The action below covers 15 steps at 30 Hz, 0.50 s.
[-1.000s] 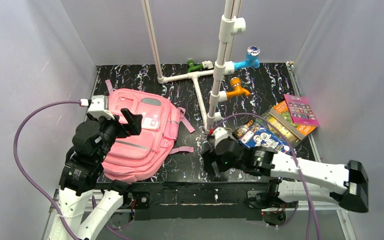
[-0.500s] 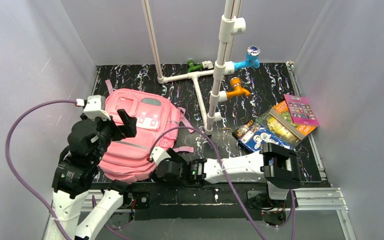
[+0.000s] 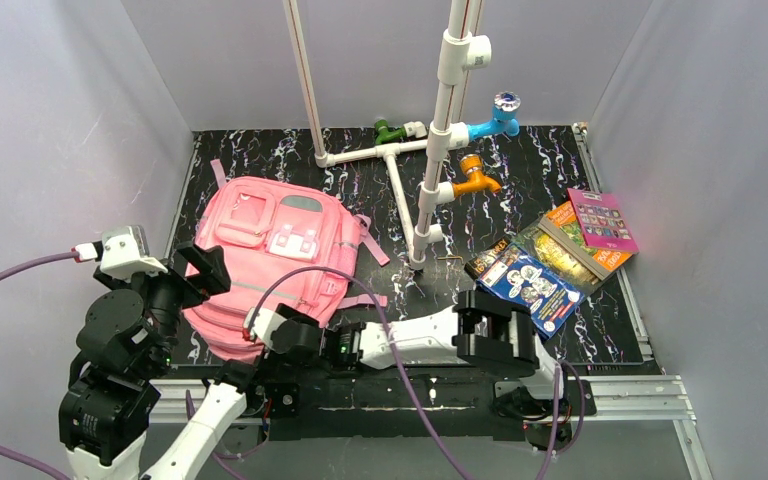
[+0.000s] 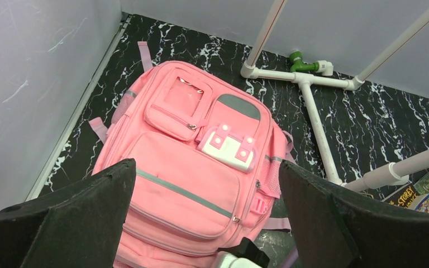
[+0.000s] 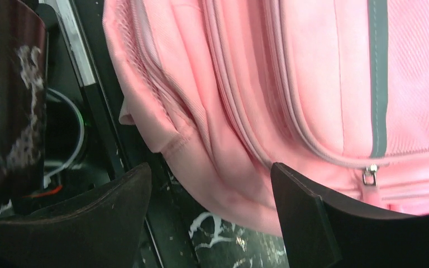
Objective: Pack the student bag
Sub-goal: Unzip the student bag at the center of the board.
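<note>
A pink bag (image 3: 270,265) lies flat on the left half of a black marbled table (image 3: 540,165), front pockets facing up and straps trailing from its sides. A small heap of books (image 3: 550,255) sits well apart on the right, and white pipes (image 3: 430,170) stand between them.

The right arm stretches low along the near edge. The right gripper (image 5: 209,178) has its fingers spread wide at the bag's near corner, holding nothing. Its own camera shows a zip pull (image 5: 370,176) just off to one side. The left gripper (image 4: 206,167) hangs high over the bag's left side, also spread and empty, looking down on the pockets.

No book is in the bag and every zip I can see looks closed, so this seems to be the opening step. Next, the right fingers probably need to close on that pull or on a fold of fabric. The left gripper would need to come down and steady the bag.

A second ago the right gripper was near the books, and it has since swept left to the bag. The left arm has pulled back from over the bag towards the near left corner. Bag and books have not shifted.
</note>
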Motion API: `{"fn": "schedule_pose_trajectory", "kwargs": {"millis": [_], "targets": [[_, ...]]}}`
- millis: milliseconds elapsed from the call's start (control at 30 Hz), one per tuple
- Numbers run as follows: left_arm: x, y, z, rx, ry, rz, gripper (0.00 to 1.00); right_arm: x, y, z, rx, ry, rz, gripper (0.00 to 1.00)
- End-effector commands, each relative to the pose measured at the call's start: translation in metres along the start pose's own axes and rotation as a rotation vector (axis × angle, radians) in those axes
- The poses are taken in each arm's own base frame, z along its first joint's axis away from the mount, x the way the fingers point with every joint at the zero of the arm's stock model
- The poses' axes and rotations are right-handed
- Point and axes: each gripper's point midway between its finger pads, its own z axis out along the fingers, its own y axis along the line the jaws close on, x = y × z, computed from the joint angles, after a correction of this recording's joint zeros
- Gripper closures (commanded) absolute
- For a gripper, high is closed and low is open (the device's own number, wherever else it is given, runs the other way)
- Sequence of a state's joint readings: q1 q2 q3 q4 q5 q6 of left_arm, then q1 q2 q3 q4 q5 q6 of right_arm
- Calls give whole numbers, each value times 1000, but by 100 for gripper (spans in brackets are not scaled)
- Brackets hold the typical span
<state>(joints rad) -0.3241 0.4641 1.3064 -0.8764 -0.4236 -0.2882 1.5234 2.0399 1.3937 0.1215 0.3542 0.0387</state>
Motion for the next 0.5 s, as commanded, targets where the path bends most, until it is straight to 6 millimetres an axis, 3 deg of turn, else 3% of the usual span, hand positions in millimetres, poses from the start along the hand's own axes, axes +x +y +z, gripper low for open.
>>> {"fn": "schedule_pose_trajectory", "kwargs": {"millis": [0, 100, 167, 300, 333, 400, 433, 467], "targets": [[8, 4, 2, -27, 32, 11, 1, -36, 4, 18, -11, -109, -54, 14], [14, 2, 4, -14, 48, 11, 1, -20, -11, 33, 94, -76, -86, 12], [19, 0, 5, -7, 62, 8, 1, -9, -33, 36, 228, -43, -115, 12], [28, -5, 8, 17, 91, -4, 1, -6, -70, 23, 399, -57, -140, 19], [31, -6, 9, 17, 99, -7, 1, -7, -76, 19, 408, -60, -135, 27], [36, -9, 12, 26, 120, -8, 1, -13, -91, 8, 421, -80, -104, 66], [39, -10, 14, 29, 130, -9, 1, -15, -98, 2, 421, -86, -85, 77], [42, -12, 15, 32, 143, -9, 1, -18, -103, -3, 403, -93, -68, 81]]}}
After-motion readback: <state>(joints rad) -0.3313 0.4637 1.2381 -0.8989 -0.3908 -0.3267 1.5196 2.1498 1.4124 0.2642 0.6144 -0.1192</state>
